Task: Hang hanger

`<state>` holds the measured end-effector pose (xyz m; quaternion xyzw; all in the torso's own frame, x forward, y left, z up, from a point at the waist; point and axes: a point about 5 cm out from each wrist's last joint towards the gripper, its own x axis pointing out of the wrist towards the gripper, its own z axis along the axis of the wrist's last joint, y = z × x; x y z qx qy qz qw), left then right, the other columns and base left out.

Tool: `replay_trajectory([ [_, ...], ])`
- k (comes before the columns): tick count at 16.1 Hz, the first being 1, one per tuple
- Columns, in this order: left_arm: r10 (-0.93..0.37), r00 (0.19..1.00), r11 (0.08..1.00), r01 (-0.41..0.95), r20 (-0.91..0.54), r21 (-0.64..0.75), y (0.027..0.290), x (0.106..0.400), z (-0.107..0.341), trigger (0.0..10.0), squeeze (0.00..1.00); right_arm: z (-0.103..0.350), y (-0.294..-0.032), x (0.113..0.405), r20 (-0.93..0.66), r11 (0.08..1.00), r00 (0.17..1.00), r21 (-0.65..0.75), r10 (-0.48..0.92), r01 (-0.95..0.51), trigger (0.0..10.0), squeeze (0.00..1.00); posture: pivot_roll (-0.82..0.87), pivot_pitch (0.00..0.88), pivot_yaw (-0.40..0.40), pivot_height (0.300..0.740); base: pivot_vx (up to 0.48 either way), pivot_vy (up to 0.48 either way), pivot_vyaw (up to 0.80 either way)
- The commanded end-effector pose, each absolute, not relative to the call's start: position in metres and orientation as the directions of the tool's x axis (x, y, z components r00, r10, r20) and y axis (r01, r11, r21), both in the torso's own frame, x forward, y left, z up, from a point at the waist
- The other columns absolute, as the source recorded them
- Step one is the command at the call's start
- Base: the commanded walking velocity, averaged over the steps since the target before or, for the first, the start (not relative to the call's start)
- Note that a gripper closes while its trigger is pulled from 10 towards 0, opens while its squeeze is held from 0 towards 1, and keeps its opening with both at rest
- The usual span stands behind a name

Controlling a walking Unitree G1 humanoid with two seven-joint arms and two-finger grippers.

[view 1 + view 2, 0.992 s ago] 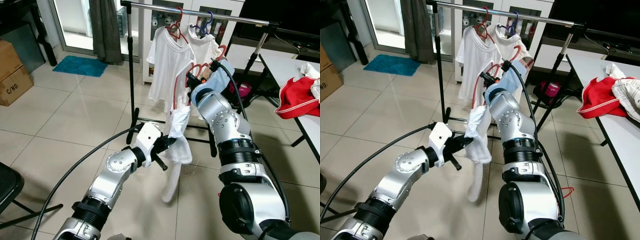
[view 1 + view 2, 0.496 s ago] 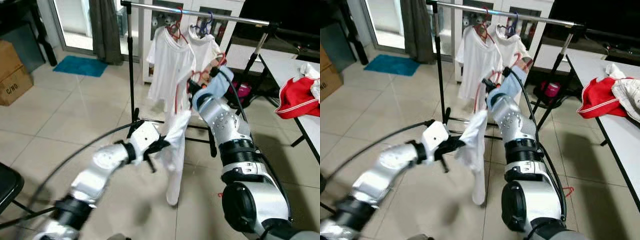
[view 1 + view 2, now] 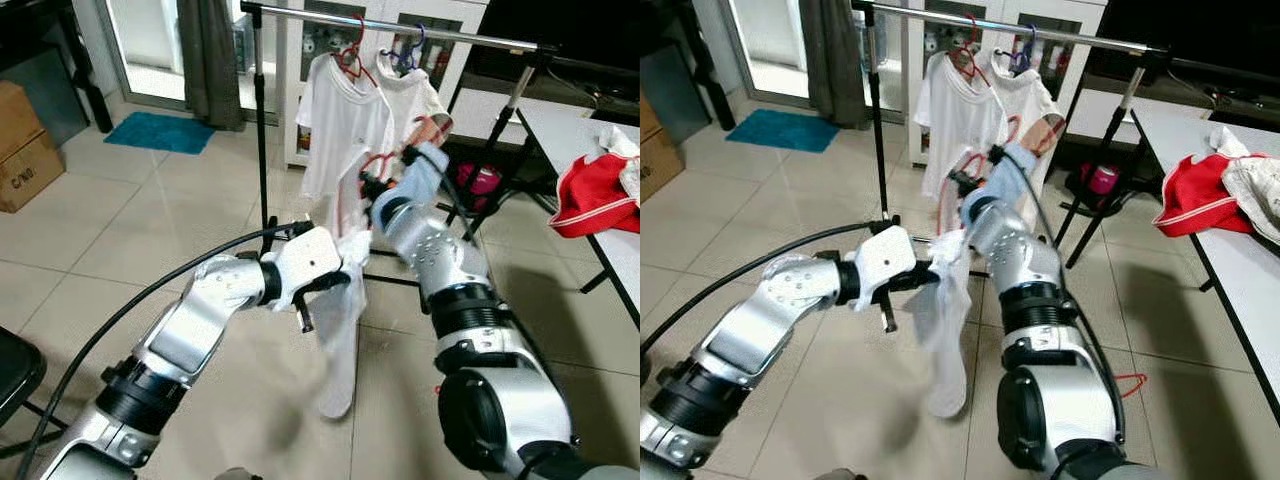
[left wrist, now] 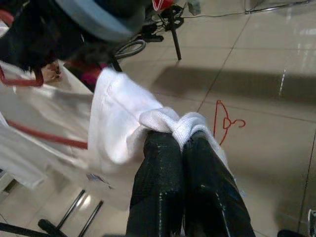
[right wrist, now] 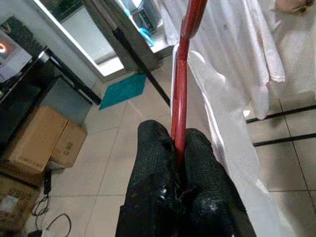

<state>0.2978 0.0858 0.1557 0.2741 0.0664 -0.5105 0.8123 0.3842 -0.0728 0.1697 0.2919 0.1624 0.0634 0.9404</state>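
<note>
A red wire hanger (image 5: pixel 183 84) carrying a limp white garment (image 3: pixel 945 330) hangs in mid-air in front of the metal clothes rail (image 3: pixel 400 25), below it and not yet hooked on. The right gripper (image 5: pixel 180 148) has its black fingers pressed tight on the hanger's red wire. The left gripper (image 4: pixel 180 140) pinches a bunched fold of the white cloth, fingers closed on it. On the rail hang two white T-shirts (image 3: pixel 345 125). A red cloth (image 3: pixel 595 195) lies on the white table (image 3: pixel 575 135) to the right.
</note>
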Motion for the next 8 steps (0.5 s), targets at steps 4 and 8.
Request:
replay_trajectory([
  [4, -0.817, 0.456, 0.349, 0.879, -0.354, 0.326, 0.077, 0.294, 0.160, 10.0, 0.00, 0.168, -0.075, 0.383, -0.270, 0.845, 0.937, 0.533, 0.220, -0.045, 10.0, 0.00, -0.07, 0.000, -0.073, 0.740, 0.000, 0.000, 0.00],
  [8, -0.875, 0.299, 0.235, 0.950, -0.380, 0.205, 0.069, 0.273, 0.157, 10.0, 1.00, 0.165, -0.078, 0.383, -0.276, 0.868, 0.936, 0.494, 0.217, -0.056, 10.0, 0.00, -0.07, 0.000, -0.074, 0.740, 0.000, 0.000, 0.00],
])
